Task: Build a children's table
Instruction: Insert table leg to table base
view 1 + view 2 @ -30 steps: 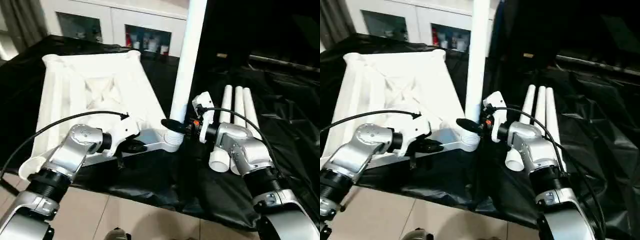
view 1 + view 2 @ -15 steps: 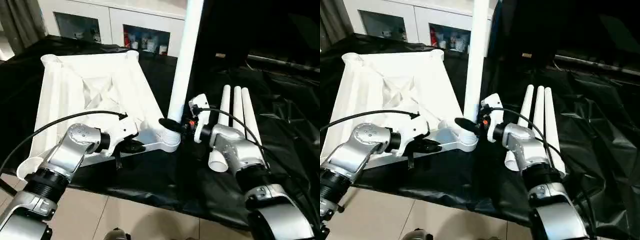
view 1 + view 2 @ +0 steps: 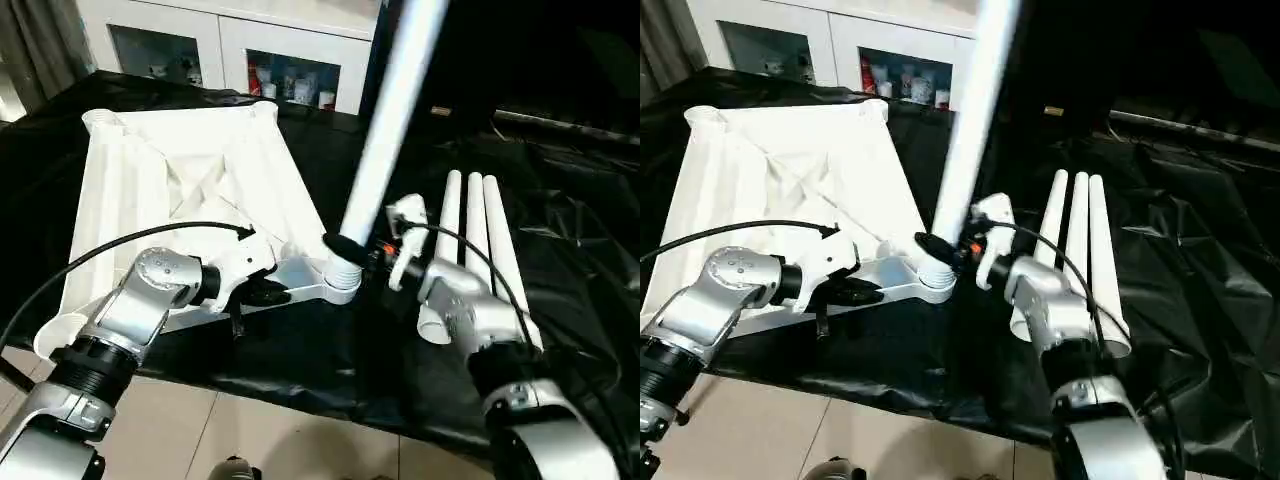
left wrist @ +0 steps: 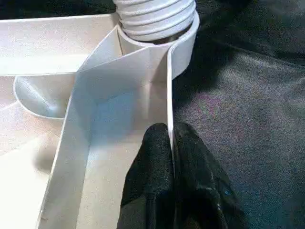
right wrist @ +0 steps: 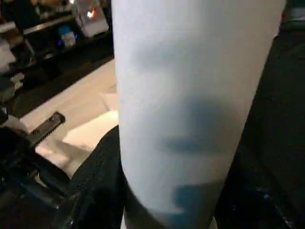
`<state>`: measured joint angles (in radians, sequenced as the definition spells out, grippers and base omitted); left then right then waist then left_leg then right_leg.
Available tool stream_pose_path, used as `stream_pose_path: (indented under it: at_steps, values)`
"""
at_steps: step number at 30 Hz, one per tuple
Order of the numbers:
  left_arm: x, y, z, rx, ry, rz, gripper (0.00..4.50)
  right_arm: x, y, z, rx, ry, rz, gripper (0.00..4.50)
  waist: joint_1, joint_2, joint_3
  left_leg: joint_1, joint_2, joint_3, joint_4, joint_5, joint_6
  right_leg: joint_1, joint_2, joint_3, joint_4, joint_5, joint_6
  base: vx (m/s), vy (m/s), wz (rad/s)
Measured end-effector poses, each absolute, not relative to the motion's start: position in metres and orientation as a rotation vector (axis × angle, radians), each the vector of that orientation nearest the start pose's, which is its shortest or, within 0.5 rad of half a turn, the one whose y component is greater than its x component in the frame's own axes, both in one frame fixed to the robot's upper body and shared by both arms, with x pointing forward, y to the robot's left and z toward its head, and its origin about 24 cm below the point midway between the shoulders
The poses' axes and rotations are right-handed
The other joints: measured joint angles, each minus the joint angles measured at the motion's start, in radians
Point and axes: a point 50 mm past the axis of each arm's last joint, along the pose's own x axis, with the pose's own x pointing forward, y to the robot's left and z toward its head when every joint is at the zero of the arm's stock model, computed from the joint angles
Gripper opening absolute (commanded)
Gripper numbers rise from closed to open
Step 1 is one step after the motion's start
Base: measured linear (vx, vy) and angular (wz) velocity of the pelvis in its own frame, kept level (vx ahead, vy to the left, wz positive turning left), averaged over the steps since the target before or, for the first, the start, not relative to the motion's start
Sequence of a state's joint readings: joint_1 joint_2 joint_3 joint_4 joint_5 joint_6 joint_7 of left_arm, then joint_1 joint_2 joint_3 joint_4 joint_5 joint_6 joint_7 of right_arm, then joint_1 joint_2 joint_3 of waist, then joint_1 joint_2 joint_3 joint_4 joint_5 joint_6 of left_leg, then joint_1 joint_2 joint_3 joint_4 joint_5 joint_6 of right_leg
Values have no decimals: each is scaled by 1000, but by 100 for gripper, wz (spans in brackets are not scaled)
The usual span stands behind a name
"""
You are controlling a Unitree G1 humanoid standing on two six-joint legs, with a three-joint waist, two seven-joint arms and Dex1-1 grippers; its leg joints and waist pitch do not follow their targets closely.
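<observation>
The children's table top (image 3: 190,180) lies upside down on black cloth, ribbed underside up. My left gripper (image 3: 268,293) is shut on the thin rim wall (image 4: 169,86) of the top, just beside the near right corner socket (image 3: 340,283). A white leg (image 3: 385,130) stands with its threaded end in that socket and leans with its top to the right. My right gripper (image 3: 350,250) is shut on this leg just above the socket. In the right wrist view a black finger (image 5: 95,181) hugs the leg (image 5: 190,95).
Three more white legs (image 3: 475,225) lie side by side on the black cloth (image 3: 580,260) to the right of my right gripper. A white cabinet with glass doors (image 3: 250,50) stands behind the table. The cloth's near edge hangs over a tiled floor (image 3: 300,440).
The leg, upright before, now leans with its top swung to the right. My right forearm has shifted slightly with it. The left gripper keeps its hold on the rim.
</observation>
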<state>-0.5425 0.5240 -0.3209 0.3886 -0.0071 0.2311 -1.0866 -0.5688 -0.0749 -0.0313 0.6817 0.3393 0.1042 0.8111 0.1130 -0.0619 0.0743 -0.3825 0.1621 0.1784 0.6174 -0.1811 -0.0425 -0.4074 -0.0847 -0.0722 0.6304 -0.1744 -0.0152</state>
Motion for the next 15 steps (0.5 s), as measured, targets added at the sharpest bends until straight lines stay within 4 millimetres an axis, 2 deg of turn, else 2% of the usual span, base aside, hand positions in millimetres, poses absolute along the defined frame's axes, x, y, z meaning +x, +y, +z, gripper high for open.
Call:
stream_pose_path:
  at_steps: [7, 15]
  values:
    - [316, 162, 68, 510, 476, -1164, 0, 327, -99, 47, 322, 70, 828, 193, 0, 13, 2, 0, 0, 0, -1, 0, 0, 0, 0, 0, 0, 0, 0, 0, 0, 0]
    - [316, 163, 68, 511, 479, -1162, 0, 324, -95, 47, 239, 44, 836, 193, 0, 15, 3, 1, 0, 0, -3, 0, 0, 0, 0, 0, 0, 0, 0, 0, 0, 0]
